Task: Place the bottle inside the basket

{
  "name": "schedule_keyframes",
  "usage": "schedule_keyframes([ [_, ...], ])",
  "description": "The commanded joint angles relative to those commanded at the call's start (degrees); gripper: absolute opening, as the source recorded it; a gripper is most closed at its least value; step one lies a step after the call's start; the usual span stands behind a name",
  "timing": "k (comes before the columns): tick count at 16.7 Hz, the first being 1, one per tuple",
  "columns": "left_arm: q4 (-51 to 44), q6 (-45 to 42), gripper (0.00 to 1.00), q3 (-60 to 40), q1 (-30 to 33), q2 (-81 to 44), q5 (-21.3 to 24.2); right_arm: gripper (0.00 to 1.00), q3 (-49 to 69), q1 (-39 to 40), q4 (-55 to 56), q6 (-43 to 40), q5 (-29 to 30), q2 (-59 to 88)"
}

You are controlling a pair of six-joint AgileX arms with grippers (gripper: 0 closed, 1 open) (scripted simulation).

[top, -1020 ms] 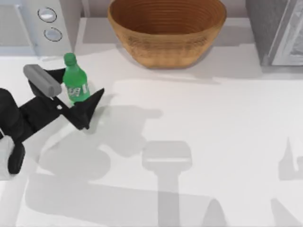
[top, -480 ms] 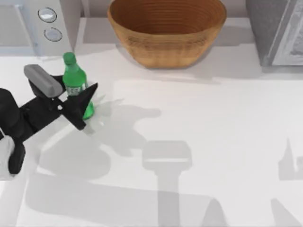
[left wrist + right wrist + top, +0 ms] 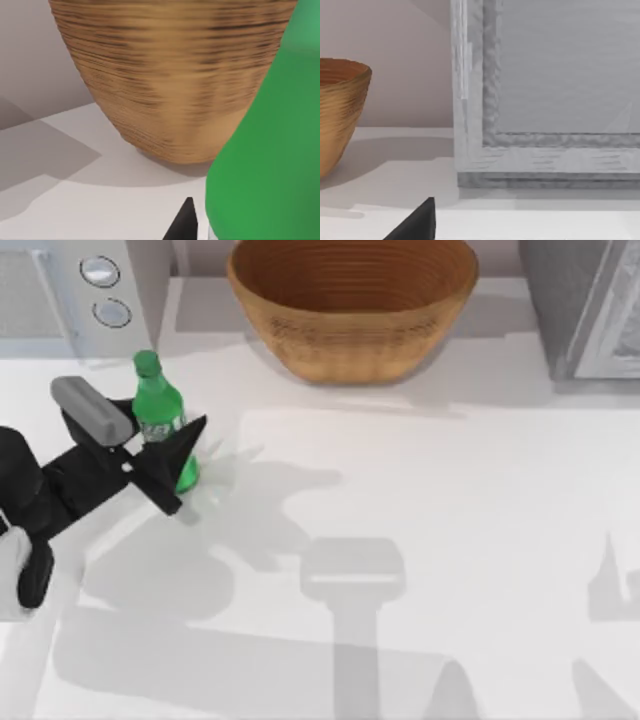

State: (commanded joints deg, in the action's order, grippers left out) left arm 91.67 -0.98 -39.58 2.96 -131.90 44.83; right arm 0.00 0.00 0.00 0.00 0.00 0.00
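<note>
Closing in over the last second, my left gripper (image 3: 168, 440) has drawn its fingers against the green soda bottle (image 3: 160, 418), which a second ago stood free between them with its label showing; since half a second ago nothing has shifted. I now clasp the bottle at its lower body at the left side of the white table (image 3: 450, 540), one dark finger (image 3: 185, 445) crossing in front of the label and the other behind the bottle. It stands upright with its green cap (image 3: 146, 363) clear above my fingers, its base on or just above the table; I cannot tell which. From my left wrist, the bottle's green wall (image 3: 270, 165) looms close, one black fingertip (image 3: 184, 222) beside it, and the woven side of the wicker basket (image 3: 170, 75) rises beyond. Farther back in the top view, the basket (image 3: 352, 335) sits at the table's far edge, centre, well apart from the bottle and wide open at the top. A white appliance with two round knobs (image 3: 105, 290) stands behind the bottle at far left. From my right wrist, a black fingertip (image 3: 417, 222) shows near the grey framed cabinet (image 3: 545, 100), the basket's rim (image 3: 342, 75) off to one side; whether my right gripper is parted or closed I cannot tell.
</note>
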Motion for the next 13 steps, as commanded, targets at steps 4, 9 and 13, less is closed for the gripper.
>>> schedule_keyframes([
  [4,-0.10,-0.08,0.00,0.14,-0.20,0.22,0.10,1.00,0.00,0.00,0.00,0.00,0.00,0.00],
  [9,-5.83,-0.81,0.00,4.84,-6.16,9.61,5.79,1.00,0.00,0.00,0.00,0.00,0.00,0.00],
  [13,-13.65,-1.30,0.00,11.30,-14.44,24.44,13.95,1.00,0.00,0.00,0.00,0.00,0.00,0.00],
])
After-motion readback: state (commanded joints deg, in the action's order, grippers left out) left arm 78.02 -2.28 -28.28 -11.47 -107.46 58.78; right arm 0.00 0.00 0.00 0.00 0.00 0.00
